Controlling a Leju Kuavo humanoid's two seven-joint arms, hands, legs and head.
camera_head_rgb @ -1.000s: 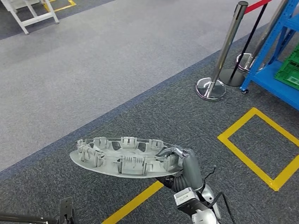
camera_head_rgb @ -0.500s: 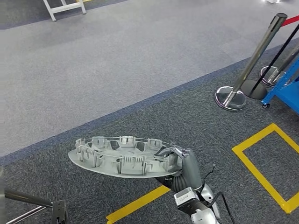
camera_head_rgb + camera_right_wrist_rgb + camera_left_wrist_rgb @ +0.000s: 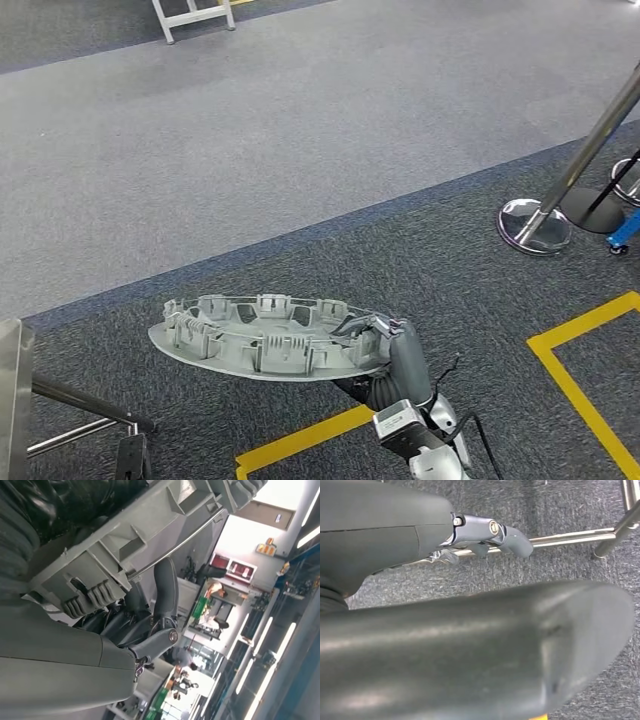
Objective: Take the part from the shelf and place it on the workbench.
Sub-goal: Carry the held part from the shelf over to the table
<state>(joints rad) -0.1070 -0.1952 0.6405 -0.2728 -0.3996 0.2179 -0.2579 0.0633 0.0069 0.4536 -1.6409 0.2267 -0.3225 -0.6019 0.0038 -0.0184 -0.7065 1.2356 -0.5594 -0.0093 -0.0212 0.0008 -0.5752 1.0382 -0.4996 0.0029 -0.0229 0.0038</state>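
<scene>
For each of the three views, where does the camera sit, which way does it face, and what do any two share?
Head view: high on the body, facing forward and down at carpet; right hand holds the grey part by its rim.
Left wrist view: behind the left hand, facing carpet and a steel bar.
Right wrist view: behind the right hand, facing up under the part toward ceiling lights.
Shared: head and right wrist views both show the part in the right hand.

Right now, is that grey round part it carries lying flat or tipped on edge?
Flat, roughly level. The part lies like a tray, ribbed side up, gripped at one rim by the right hand above the floor.
</scene>
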